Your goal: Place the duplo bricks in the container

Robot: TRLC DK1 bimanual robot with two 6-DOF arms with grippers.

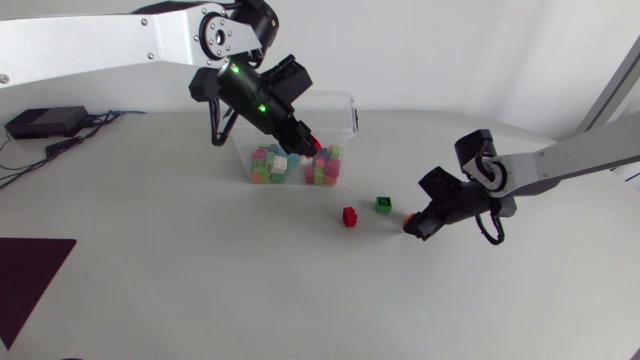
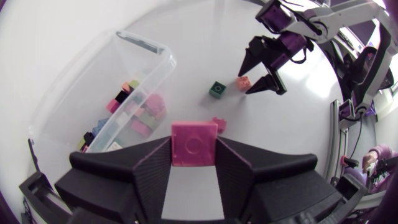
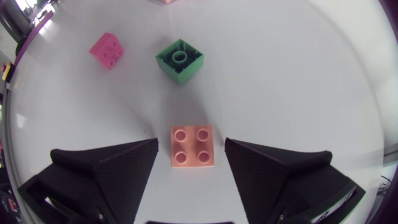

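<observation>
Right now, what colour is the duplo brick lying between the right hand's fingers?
Salmon orange. The duplo brick shows best in the right wrist view.

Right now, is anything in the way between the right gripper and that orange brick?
Nothing visible. The orange brick lies on the table right between the fingers of the open right gripper, with a bare gap on each side. The green brick sits ahead of it, well apart.
</observation>
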